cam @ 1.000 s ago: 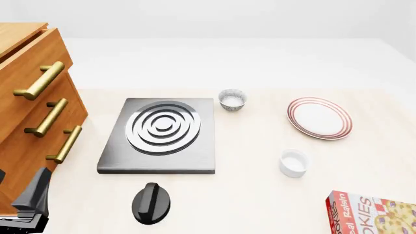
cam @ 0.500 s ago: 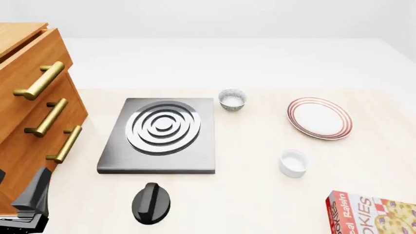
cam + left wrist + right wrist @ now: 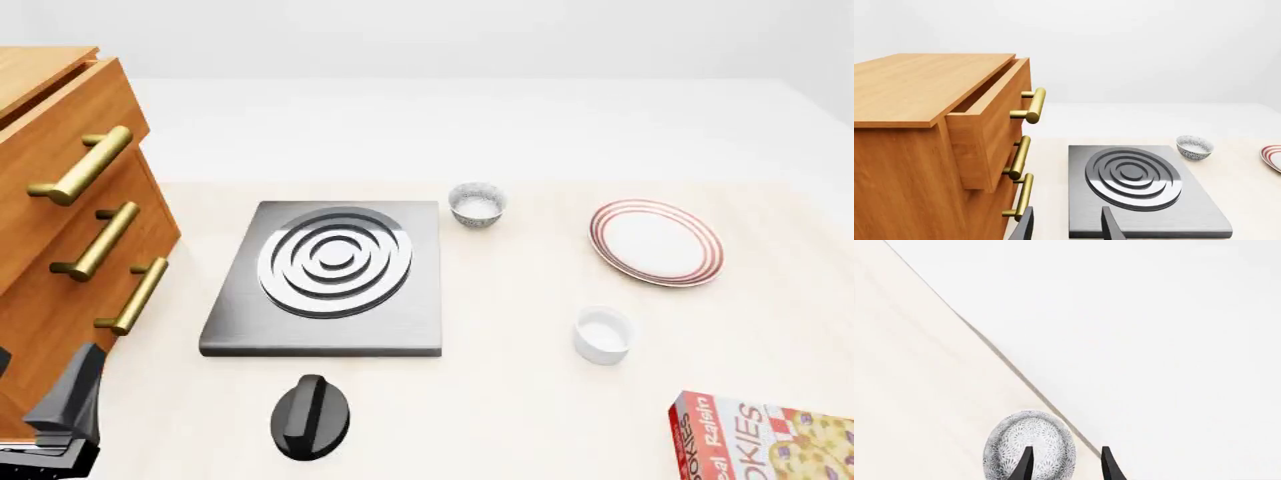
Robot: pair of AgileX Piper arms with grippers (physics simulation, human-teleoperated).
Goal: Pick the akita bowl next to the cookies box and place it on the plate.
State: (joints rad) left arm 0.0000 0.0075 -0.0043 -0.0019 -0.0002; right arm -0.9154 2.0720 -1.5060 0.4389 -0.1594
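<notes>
Front view: I see the speckled bowl upright, mouth up, round with no long axis, by the stove's far corner, apart from the plate. Left end effector and right end effector released, empty.

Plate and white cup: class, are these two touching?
Apart. The front view shows a strip of table between the plate and the white cup.

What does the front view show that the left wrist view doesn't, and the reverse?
Front only: white cup, cookies box, black knob. Left wrist only: the opening above the pulled-out top drawer. Both: stove burner, speckled bowl, brass drawer handles and the plate, though the wrist view catches only its edge.
</notes>
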